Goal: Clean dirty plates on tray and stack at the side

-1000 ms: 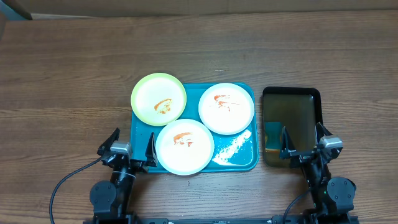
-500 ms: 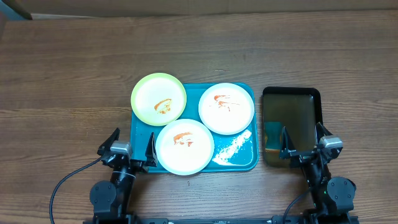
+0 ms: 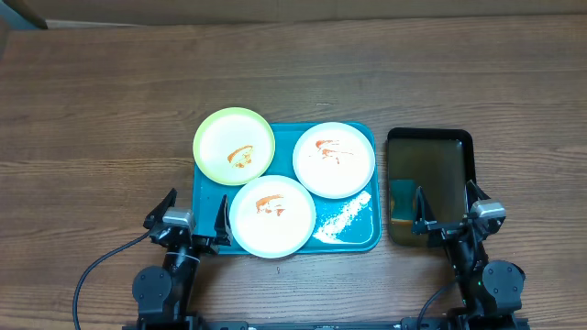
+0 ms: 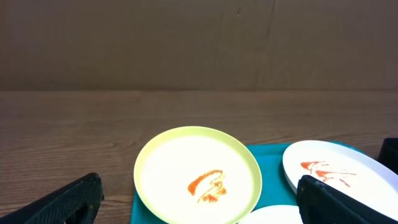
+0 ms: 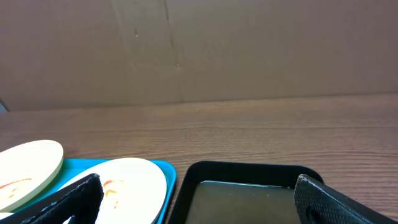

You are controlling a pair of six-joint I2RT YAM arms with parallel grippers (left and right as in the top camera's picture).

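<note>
Three dirty plates lie on the teal tray, each with an orange-red smear. The yellow-green plate overhangs the tray's far left corner. One white plate sits far right, and the other white plate is at the near edge. My left gripper stands open just left of the near white plate, with nothing in it. The left wrist view shows the yellow-green plate ahead between the open fingers. My right gripper is open and empty over the near end of the black tray.
A whitish grainy patch lies on the teal tray's right side. The black tray holds a dark reflective surface. A brown cardboard wall stands behind the wooden table. A black cable loops at the near left.
</note>
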